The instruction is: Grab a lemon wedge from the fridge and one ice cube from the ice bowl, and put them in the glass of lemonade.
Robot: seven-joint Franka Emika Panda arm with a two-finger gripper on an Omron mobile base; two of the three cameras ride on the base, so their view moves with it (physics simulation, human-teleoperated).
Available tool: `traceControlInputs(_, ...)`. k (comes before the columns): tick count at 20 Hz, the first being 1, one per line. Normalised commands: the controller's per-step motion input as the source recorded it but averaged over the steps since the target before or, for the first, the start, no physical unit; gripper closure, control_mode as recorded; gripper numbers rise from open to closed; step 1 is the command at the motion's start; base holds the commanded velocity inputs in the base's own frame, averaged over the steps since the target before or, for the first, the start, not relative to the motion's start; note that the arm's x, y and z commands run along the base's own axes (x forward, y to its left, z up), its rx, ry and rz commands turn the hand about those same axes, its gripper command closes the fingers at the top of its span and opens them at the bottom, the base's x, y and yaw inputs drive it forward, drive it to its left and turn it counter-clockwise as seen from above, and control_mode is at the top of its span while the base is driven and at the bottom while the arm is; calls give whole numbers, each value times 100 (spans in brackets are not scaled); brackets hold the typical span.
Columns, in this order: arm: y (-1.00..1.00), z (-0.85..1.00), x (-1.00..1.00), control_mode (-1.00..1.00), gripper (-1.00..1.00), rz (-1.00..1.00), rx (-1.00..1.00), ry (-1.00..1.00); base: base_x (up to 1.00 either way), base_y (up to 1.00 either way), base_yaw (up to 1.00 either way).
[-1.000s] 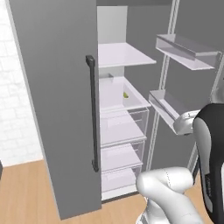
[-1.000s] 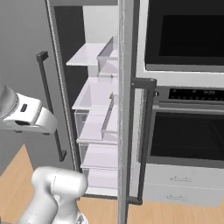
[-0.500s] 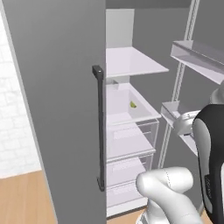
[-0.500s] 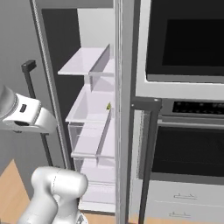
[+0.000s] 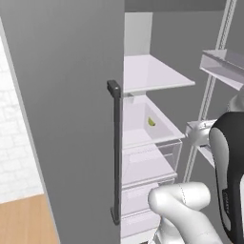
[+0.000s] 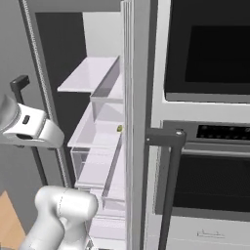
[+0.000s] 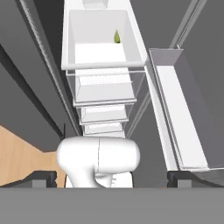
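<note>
The tiny yellow-green lemon wedge (image 7: 117,36) lay at the white fridge shelf's (image 7: 100,54) back edge, straight ahead of the wide-open hand (image 7: 112,180).

A white brick wall (image 5: 14,143) stands at the left, above a light wooden floor (image 5: 26,219). At the right, a built-in dark oven (image 6: 210,49) sits over a second oven (image 6: 210,185) with a light bar handle (image 6: 168,146); a pale drawer front (image 6: 205,237) lies beneath. Lighting is even and flat.
</note>
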Motion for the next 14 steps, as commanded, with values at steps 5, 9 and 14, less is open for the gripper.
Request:
traceControlInputs(5, 0, 0, 0, 100, -100, 0, 0, 0, 46, 3, 0)
traceControlInputs(9, 0, 0, 0, 100, -100, 0, 0, 0, 61, 12, 0)
traceControlInputs(14, 0, 0, 0, 100, -100, 0, 0, 0, 33, 2, 0)
